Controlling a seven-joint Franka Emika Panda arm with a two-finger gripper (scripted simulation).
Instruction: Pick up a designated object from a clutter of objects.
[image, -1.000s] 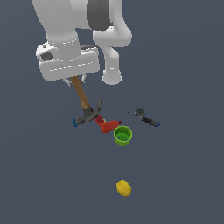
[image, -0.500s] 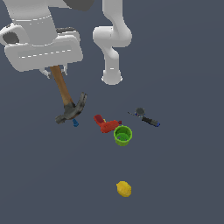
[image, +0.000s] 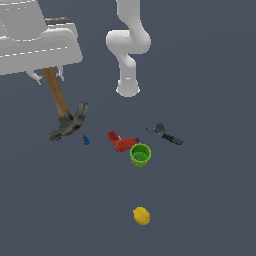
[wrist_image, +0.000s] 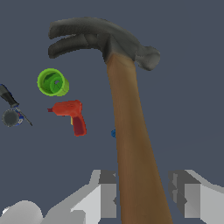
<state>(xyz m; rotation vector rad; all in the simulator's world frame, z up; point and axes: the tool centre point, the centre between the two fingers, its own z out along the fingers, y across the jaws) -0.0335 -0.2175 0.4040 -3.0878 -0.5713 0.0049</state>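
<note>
The hammer (image: 64, 111) hangs head-down above the floor at the exterior view's left, its brown handle running up into my gripper (image: 47, 75), which is shut on the handle. In the wrist view the handle (wrist_image: 133, 144) passes between my two grey fingers (wrist_image: 105, 192) and the dark claw head (wrist_image: 100, 39) points away. The rest of the clutter lies on the floor below: a red drill toy (image: 121, 142), a green cup (image: 140, 155), a black tool with a blue tip (image: 167, 134), a tiny blue piece (image: 86, 140) and a yellow lump (image: 141, 216).
The arm's white base column (image: 128, 87) stands behind the clutter. In the wrist view the green cup (wrist_image: 52, 82), red drill toy (wrist_image: 72, 114) and black tool (wrist_image: 11, 109) sit to one side of the hammer handle.
The gripper has risen and moved toward the exterior view's left, carrying the hammer up off the floor and away from the red drill toy and cup.
</note>
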